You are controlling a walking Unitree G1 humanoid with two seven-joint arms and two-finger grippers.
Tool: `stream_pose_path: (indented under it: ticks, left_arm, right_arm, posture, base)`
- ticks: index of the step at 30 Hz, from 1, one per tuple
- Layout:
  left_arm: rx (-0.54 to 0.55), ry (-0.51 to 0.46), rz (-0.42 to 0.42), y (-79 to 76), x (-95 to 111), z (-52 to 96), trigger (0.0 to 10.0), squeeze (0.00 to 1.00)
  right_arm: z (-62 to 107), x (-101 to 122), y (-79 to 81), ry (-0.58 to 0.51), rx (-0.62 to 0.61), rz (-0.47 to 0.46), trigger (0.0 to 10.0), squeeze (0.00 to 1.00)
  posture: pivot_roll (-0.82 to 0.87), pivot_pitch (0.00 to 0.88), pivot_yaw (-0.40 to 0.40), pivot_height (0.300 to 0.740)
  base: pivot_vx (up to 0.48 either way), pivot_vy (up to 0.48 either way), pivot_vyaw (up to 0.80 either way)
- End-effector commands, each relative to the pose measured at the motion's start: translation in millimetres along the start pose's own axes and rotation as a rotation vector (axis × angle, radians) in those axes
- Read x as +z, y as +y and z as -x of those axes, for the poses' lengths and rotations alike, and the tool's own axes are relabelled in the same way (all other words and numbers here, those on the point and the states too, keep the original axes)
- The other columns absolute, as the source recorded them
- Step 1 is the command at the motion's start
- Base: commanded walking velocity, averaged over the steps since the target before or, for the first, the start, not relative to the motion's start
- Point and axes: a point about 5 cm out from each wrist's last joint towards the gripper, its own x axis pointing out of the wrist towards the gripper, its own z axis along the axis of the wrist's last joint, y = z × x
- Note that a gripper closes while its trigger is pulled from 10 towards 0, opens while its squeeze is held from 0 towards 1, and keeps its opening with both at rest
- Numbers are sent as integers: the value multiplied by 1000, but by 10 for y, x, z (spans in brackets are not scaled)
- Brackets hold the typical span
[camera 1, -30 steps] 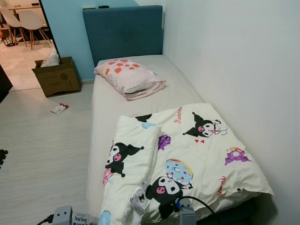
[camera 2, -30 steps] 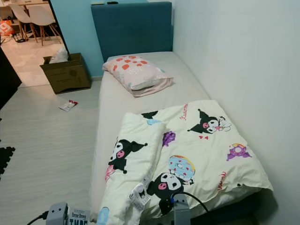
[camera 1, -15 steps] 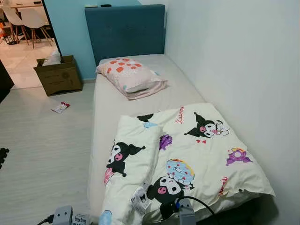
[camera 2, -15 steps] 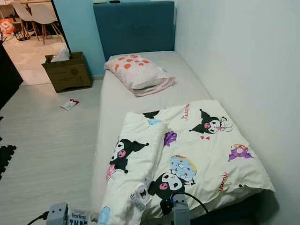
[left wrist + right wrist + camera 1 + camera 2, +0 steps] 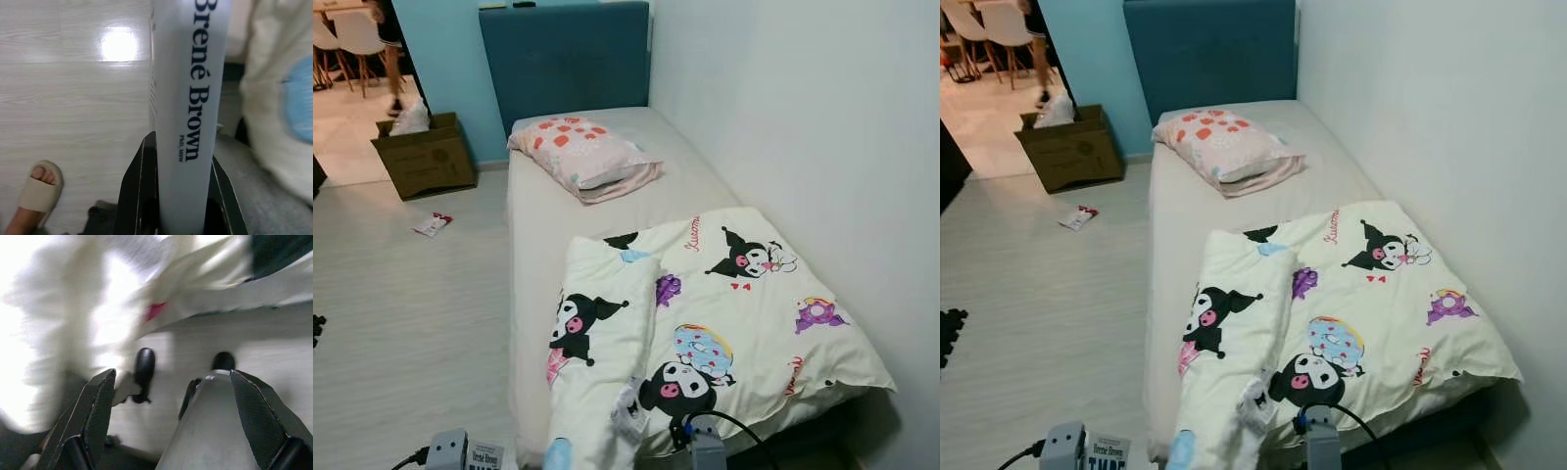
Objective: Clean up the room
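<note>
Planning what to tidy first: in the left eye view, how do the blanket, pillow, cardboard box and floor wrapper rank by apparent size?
Largest to smallest as they look:
1. blanket, though it lies nearest the camera
2. pillow
3. cardboard box, close to the pillow and farther off, so unsure
4. wrapper

A bed [image 5: 548, 211] with a teal headboard [image 5: 566, 59] stands against the white wall [image 5: 783, 117]; pale wood floor [image 5: 401, 304] alongside.

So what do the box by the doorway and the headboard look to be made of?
The box looks like plain brown corrugated cardboard: matte, with open flaps. The headboard seems upholstered in matte teal fabric, showing a soft, even surface with no gloss; what lies beneath cannot be told.
</note>
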Motion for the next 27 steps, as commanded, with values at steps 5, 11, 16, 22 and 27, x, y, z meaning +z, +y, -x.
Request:
stream_pose_path:
  ticks: [5, 11, 16, 22, 27]
  left_arm:
    - [7, 4, -18, 23, -12, 7, 10000, 0]
    - [7, 4, -21, 28, -16, 9, 10000, 0]
    - [10, 11, -48, 42, -25, 14, 10000, 0]
    - [-1, 29, -74, 41, -61, 18, 10000, 0]
    - [21, 23, -23, 77, -93, 31, 10000, 0]
  right_arm:
    - [-9, -17, 42, 9, 12, -3, 10000, 0]
    - [-12, -15, 59, 9, 27, 4, 10000, 0]
    - [-29, -1, 150, 19, 85, 72, 10000, 0]
    - [-48, 10, 275, 56, 170, 267, 10000, 0]
    - [-57, -11, 381, 97, 242, 446, 10000, 0]
  posture:
    - [114, 0, 6, 740]
    - [116, 0, 6, 740]
    - [120, 0, -1, 740]
    - [130, 0, -8, 740]
    - [128, 0, -25, 740]
  base:
    - [-250, 389, 0]
    - [-252, 388, 0]
    - [-103, 154, 0]
    - [0, -318, 0]
    - [0, -277, 0]
